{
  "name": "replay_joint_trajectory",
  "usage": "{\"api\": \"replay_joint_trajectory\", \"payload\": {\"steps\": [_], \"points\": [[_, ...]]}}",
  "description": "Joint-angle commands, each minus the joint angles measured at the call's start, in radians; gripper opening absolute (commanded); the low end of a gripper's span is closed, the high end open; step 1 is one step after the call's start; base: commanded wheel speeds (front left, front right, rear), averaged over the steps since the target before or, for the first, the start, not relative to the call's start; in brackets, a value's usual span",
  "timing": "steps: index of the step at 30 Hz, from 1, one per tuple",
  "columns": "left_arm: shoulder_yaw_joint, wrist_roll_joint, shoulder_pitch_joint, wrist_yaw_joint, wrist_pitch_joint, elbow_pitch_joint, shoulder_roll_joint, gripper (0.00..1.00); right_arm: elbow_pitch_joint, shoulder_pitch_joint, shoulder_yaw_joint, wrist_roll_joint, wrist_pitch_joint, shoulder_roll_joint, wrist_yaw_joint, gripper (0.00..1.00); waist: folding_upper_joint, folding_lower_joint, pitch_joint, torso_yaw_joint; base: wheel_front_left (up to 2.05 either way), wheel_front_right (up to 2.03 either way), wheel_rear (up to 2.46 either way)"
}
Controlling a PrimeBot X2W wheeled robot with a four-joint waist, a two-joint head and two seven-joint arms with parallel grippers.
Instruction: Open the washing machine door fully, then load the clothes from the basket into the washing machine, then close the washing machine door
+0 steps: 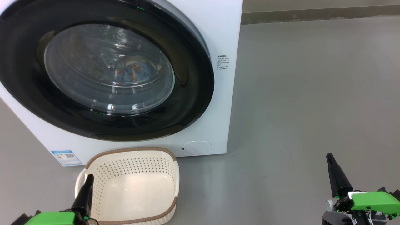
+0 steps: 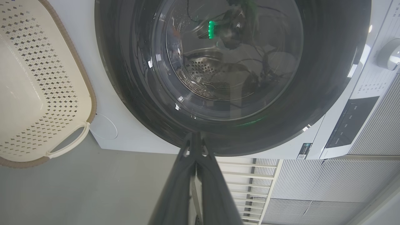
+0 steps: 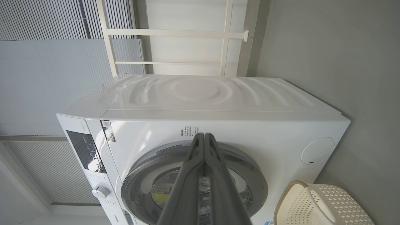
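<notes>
The washing machine (image 1: 225,28) stands white and boxy at the upper left. Its door (image 1: 195,93), glossy black rim around a bulging glass bowl, lies shut against the front. Through the glass I see a bit of the clothes (image 1: 135,70), light blue with orange print, inside the drum. The basket (image 1: 125,151) sits on the floor below the door with nothing in it. My left gripper (image 1: 90,177) is shut and empty over the basket's near left corner; in the left wrist view the left gripper (image 2: 195,137) points at the door rim. My right gripper (image 1: 330,157) is shut and empty over bare floor, far right.
Grey floor (image 1: 297,109) spreads wide to the right of the machine. A blue label (image 1: 66,157) and a round filter cover (image 1: 196,147) sit low on the front. The control panel (image 2: 350,122) and knob (image 2: 389,57) are on the machine's top edge.
</notes>
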Motion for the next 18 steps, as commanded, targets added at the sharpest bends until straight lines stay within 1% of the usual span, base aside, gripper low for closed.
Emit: {"api": "replay_joint_trajectory", "payload": {"steps": [1, 18], "points": [[0.035, -0.005, -0.044, -0.003, 0.004, -0.018, 0.013, 0.00, -0.031, -0.014, 0.022, 0.003, 0.008, -0.003, 0.002, 0.00, 0.0000, 0.0000, 0.000, 0.000, 0.00, 0.00, 0.00], [0.036, -0.004, -0.044, -0.003, 0.005, -0.018, 0.012, 0.00, -0.031, -0.014, 0.022, 0.003, 0.008, -0.003, 0.002, 0.00, 0.0000, 0.0000, 0.000, 0.000, 0.00, 0.00, 0.00]]}}
